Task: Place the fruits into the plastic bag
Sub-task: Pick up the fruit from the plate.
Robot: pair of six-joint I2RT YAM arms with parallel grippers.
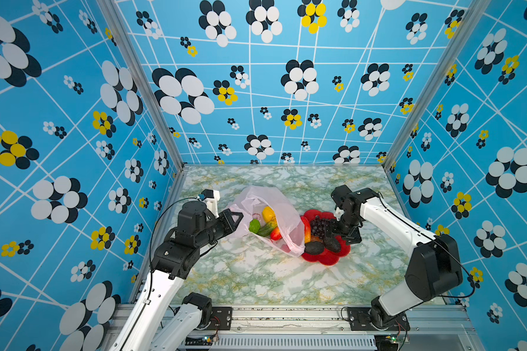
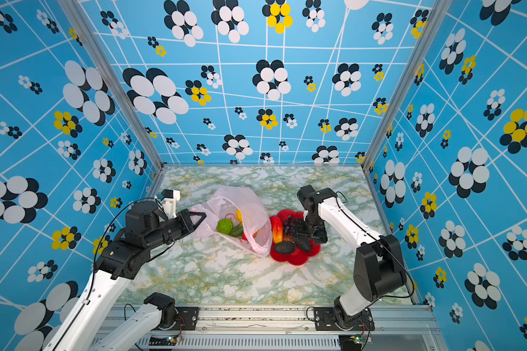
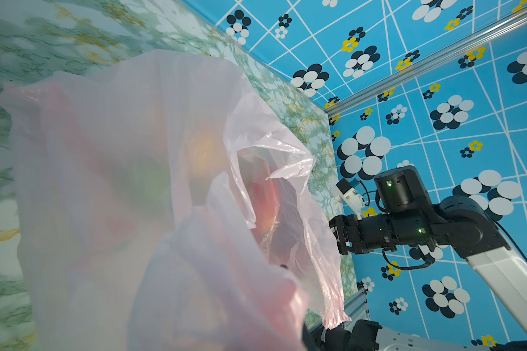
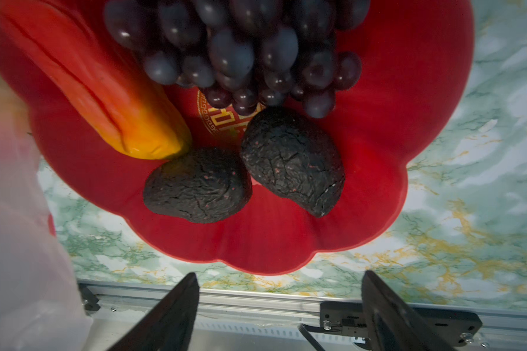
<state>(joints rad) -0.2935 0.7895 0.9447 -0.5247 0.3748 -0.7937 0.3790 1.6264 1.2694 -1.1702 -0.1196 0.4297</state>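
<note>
The pale-pink plastic bag [image 1: 274,197] [image 2: 247,200] lies left of centre with its mouth held up. My left gripper [image 1: 237,216] is shut on its left edge, and in the left wrist view the bag [image 3: 134,182] covers the jaws. Inside show a yellow fruit [image 1: 268,213], a bumpy green ball [image 1: 254,226] and a red fruit [image 1: 276,234]. The red flower-shaped plate [image 1: 326,258] [image 4: 286,243] carries dark purple grapes [image 4: 241,51], a red-yellow fruit [image 4: 110,91] and two dark avocado-like fruits [image 4: 198,185] [image 4: 292,158]. My right gripper [image 1: 340,235] [image 4: 280,275] hangs open over the plate, holding nothing.
The bag's right flap [image 1: 295,240] drapes against the plate's left rim. Blue flowered walls close in the back and both sides. An aluminium rail [image 1: 286,313] runs along the marbled table's [image 1: 256,279] front edge, with both arm bases on it.
</note>
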